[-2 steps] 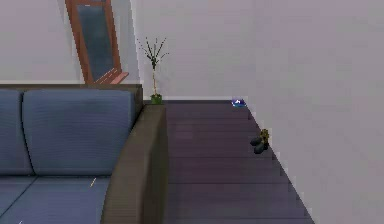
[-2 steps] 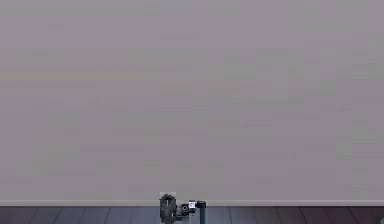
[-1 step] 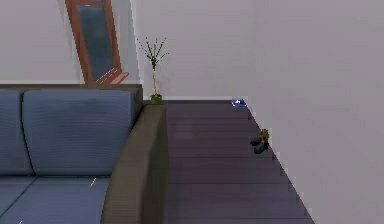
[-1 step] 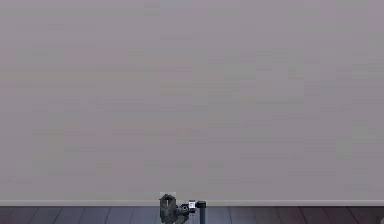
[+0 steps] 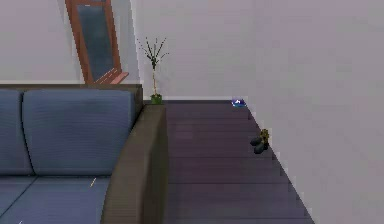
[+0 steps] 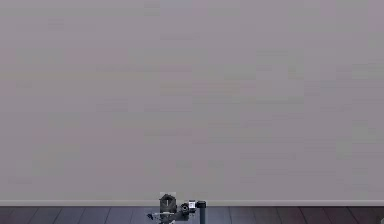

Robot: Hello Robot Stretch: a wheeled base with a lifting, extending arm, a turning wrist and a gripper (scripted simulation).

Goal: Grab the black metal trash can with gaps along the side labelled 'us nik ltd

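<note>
In the forward view, a blue sofa [image 5: 60, 130] stands at the left with a thin potted plant [image 5: 155, 68] behind it. A small dark object [image 5: 261, 141] lies on the dark floor [image 5: 220, 165] by the wall.

In the arm side view, the end effector [image 6: 158, 212] sits low before a bare grey wall [image 6: 190, 90]. Whether it holds anything cannot be told.

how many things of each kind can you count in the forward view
blue sofa: 1
potted plant: 1
wood-framed panel: 1
small blue-white thing on the floor: 1
small dark thing by the wall: 1
total: 5
</note>
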